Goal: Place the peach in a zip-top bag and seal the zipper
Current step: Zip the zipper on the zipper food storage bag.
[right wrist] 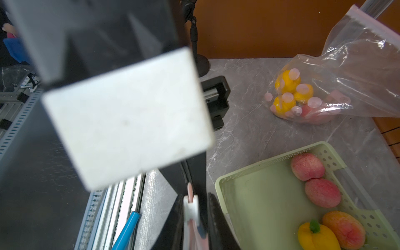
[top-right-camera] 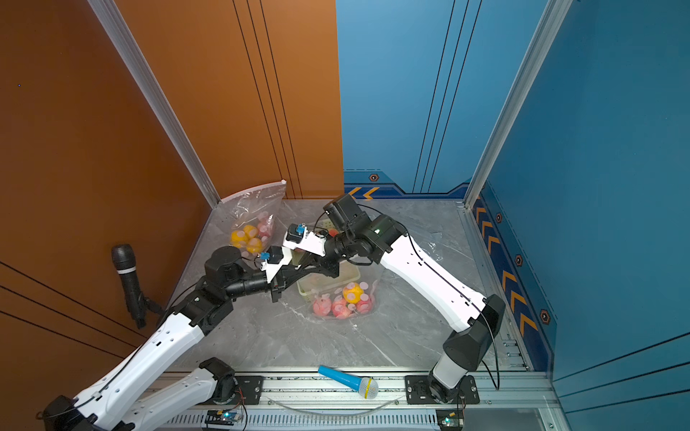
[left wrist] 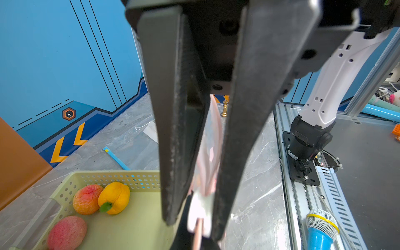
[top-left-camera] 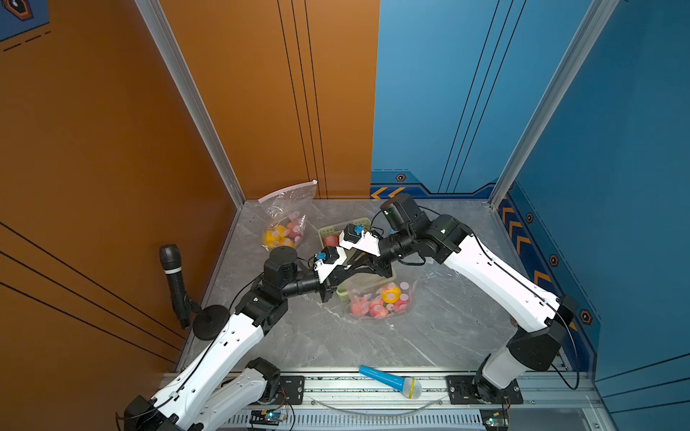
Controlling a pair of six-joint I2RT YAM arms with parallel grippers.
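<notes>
While the left fingers [left wrist: 179, 151] are clamped on the zip-top bag's [top-left-camera: 401, 298] pink zipper strip [left wrist: 213, 138], its white slider [right wrist: 190, 206] is flanked just alongside by the right fingers [right wrist: 218, 223], grip unclear; the peach [top-left-camera: 359, 308] is seen bagged below.

Both top views look down from high onto the grey marble tabletop [top-left-camera: 317, 336]; wrist views, low and close, face opposite ways, sharing the pale green perforated basket [left wrist: 134, 227]

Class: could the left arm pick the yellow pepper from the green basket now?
Probably not yet: the left claw is shut on the edge of the clear plastic zip-top bag. The yellow toy pepper lies uncovered in the pale green perforated basket; only that grip hinders.
</notes>
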